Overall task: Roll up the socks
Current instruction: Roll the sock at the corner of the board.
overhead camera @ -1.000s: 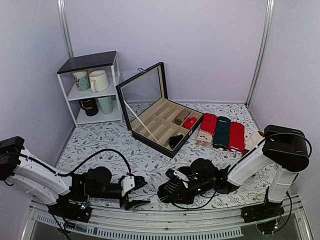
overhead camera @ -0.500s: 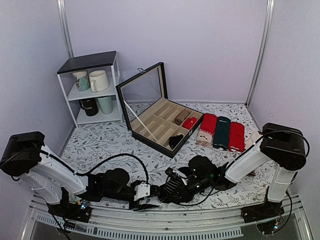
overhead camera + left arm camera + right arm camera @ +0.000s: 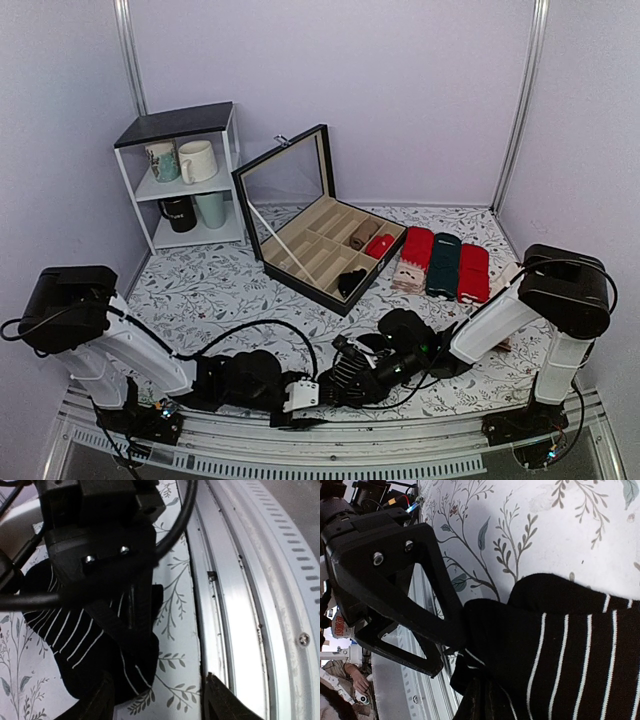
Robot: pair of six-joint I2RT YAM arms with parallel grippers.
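Socks point(image 3: 70, 635) black, white-striped, clamped by right pincer point(image 3: 131, 612); left pincer point(image 3: 159, 692) spread.

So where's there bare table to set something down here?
Bare cloth between the mug shelf, the open box and the left arm; a strip behind the folded socks. Crowded at the near edge, where the left claw and right claw meet over the striped socks.

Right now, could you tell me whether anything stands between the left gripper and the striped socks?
Nothing visible does: the left gripper, jaws open, sits at the edge of the socks. The right gripper clamps them just beyond.
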